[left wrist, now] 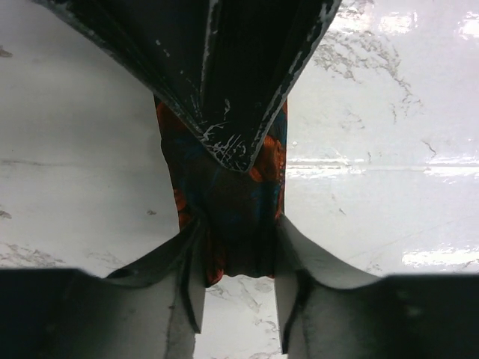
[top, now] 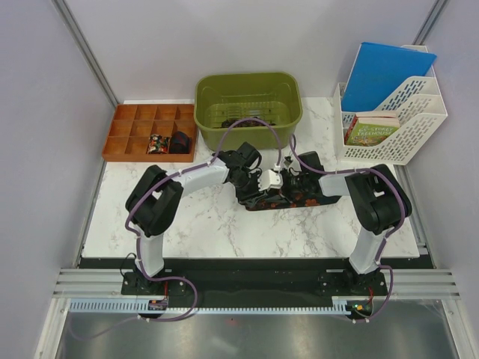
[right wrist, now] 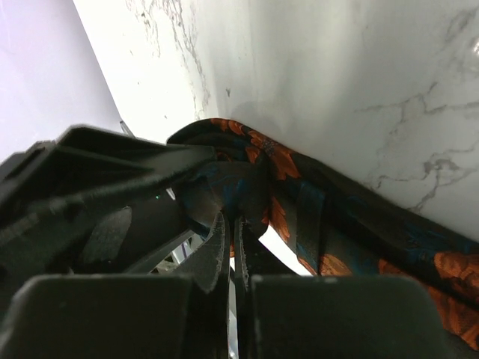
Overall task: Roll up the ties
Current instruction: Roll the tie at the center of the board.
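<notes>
One tie [top: 281,200], black with orange-red blotches, lies across the middle of the marble table [top: 224,232], running left to right, and the two arms meet over its left end. The left gripper [left wrist: 239,224] has its two fingers partly apart with the tie's fabric filling the gap between them and touching both inner faces, and it is opening around the tie. The right gripper [right wrist: 230,221] has its two fingers pressed together, their tips against a curled fold of the same tie. Whether a layer of cloth is caught between them cannot be told. At the far left stands one orange compartment tray [top: 123,131] holding two small rolls in neighbouring compartments of its near row: one patterned coil [top: 156,143] and, just right of it, one dark coil [top: 179,142]. One green bin [top: 202,112] sits at the far centre with dark items inside, too indistinct to count. At the far right, one white file rack [top: 419,127] holds one blue folder [top: 393,75] and one book [top: 372,129].
</notes>
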Controlling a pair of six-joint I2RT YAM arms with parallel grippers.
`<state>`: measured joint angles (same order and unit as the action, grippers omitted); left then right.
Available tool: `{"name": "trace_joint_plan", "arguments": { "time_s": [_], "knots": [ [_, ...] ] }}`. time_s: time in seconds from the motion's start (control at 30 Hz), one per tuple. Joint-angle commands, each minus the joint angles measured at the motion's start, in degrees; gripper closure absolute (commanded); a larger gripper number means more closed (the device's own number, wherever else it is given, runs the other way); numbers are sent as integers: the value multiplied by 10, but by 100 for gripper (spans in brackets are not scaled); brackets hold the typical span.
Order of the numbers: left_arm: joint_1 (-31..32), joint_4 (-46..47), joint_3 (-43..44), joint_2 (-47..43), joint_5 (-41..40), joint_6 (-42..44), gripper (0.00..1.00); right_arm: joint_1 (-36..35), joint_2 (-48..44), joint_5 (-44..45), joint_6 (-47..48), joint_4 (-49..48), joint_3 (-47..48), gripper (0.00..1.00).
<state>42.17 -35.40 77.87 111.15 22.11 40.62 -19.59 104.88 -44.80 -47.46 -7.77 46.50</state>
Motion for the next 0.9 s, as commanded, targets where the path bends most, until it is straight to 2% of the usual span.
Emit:
{"name": "trace_joint_plan", "arguments": {
  "time_s": [0.0,0.1,0.17,0.27,0.33,0.4,0.47,0.63,0.87],
  "knots": [
    [-41,-10,-31,-44,78,-41,51,15,21,14,51,50,-6,100],
    [-67,34,-55,-81,129,-66,45,21,30,15,60,50,-6,100],
    [-75,71,-67,-97,154,-81,32,25,37,17,66,51,-6,100],
    [-87,107,-87,-118,179,-100,24,33,43,18,71,50,-10,100],
    [-89,128,-110,-135,179,-102,15,37,45,20,76,50,-11,100],
    [-88,159,-135,-144,181,-98,12,39,48,22,83,51,-11,100],
    [-88,189,-150,-150,182,-96,1,39,52,27,93,62,-9,100],
    [-78,254,-179,-147,184,-84,0,40,57,31,114,77,-6,100],
    [-43,299,-192,-118,138,-43,3,40,59,29,120,77,-2,100]
  ]
}}
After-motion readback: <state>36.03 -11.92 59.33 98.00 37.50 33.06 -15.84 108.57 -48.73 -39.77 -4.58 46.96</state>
